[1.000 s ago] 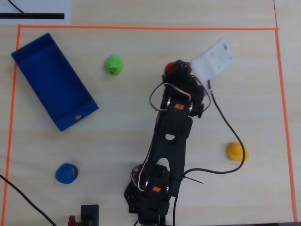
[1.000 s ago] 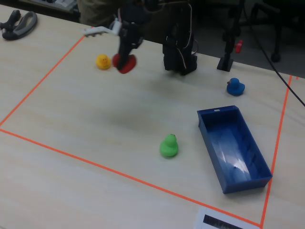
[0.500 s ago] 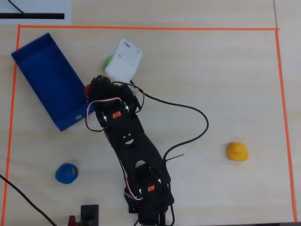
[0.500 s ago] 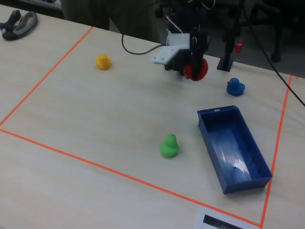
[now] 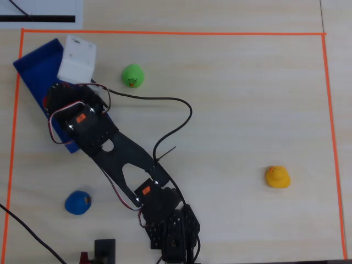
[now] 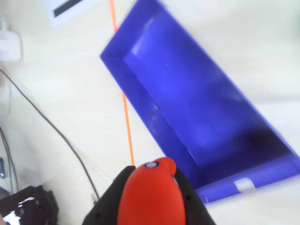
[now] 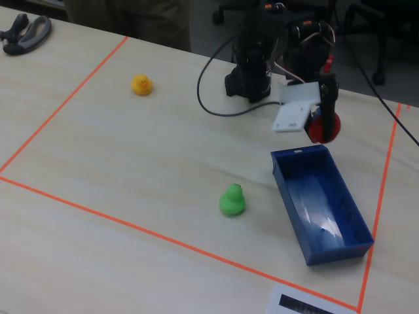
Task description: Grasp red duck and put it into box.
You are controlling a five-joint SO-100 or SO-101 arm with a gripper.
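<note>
The gripper is clamped on the red duck, poised over the box; the box holds nothing.

Ducks, total: four
Red duck: one, seen in the wrist view and the fixed view
Green duck: one
Yellow duck: one
Blue duck: one, overhead view and partly in the fixed view
Box: one, blue
Arm: one, black
Gripper: one
Orange tape border: one rectangle, three sides counted in the overhead view
White camera housing: one, on the arm's wrist
Grey-handled tool: one, far corner of the fixed view
White label with black bar: one
</note>
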